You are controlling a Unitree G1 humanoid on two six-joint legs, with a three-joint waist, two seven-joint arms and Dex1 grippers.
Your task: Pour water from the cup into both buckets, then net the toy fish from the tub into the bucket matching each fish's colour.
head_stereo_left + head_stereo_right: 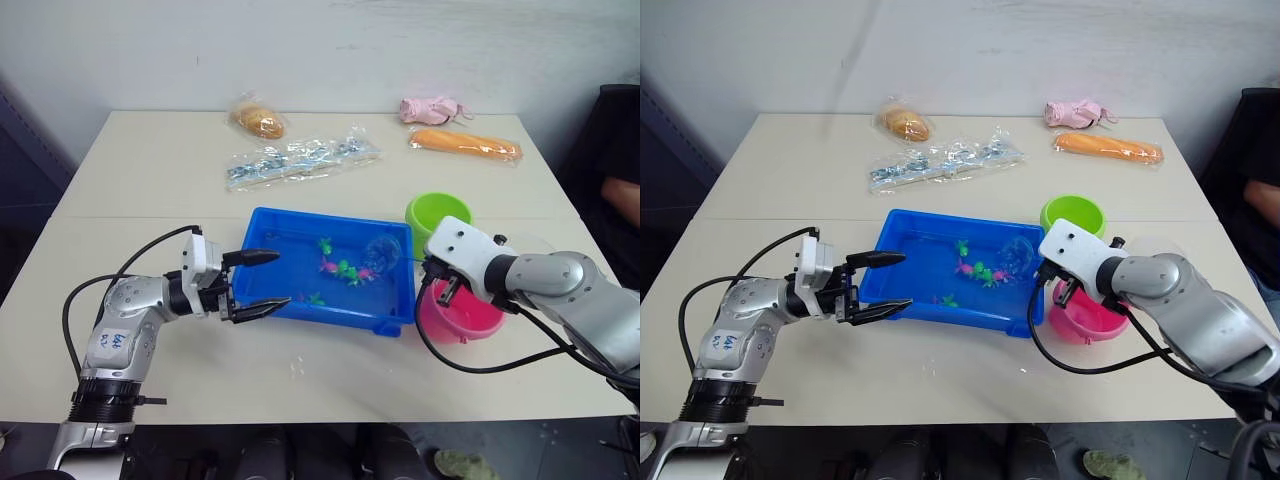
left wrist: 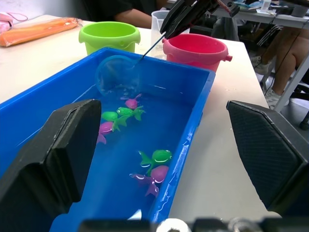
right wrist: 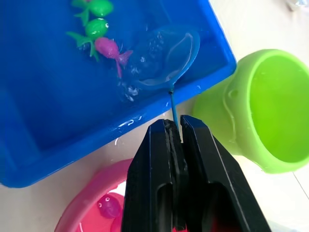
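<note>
**Operator:** Where is your right gripper, and what is it doing?

**Observer:** Your right gripper (image 3: 175,140) sits over the gap between the tub (image 1: 262,235) and the pink bucket (image 1: 470,322), its two black fingers pinched together on the thin blue handle of the net (image 3: 166,58). The hoop dips into the water at the tub's corner closest to the green bucket (image 1: 432,213), just beside a pink fish (image 3: 109,49) and two green ones.

**Operator:** And your left?

**Observer:** Your left gripper (image 1: 262,283) hangs at the tub's opposite end, fingers spread wide and holding nothing, one above the rim and one just outside the near wall.

**Operator:** What about the fish?

**Observer:** Pink and green toy fish (image 2: 153,166) float in the tub: one cluster near the net, another pair closer to your left gripper. One pink fish (image 3: 109,207) already lies in the pink bucket. I cannot tell whether the green bucket holds any.

**Operator:** The cup?

**Observer:** The clear cup (image 2: 159,25) stands behind the two buckets, between them in the left wrist view. Both buckets stand just beside the tub's end, the green one farther from you.
</note>
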